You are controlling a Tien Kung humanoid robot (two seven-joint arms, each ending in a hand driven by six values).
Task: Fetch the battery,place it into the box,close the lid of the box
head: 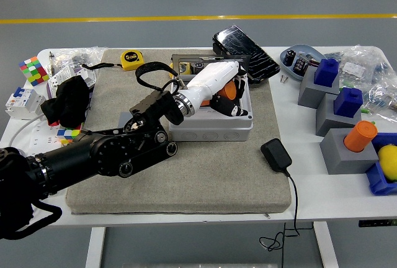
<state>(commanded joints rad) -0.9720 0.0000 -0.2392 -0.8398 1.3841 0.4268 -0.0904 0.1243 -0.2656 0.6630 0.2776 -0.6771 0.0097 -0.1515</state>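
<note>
One arm works here: our left hand [224, 92] reaches over the open box [212, 119], fingers curled around the orange battery [229, 89], which hangs just above the box's inner tray. We judge the placing step is underway. To do it well, we should lower until the battery sits inside the walls, then loosen the fingers without dragging it back out, keeping clear of the raised lid [192, 64] behind. The battery looks like a short orange cylinder, mostly hidden by the white hand. Our right hand is out of view.
</note>
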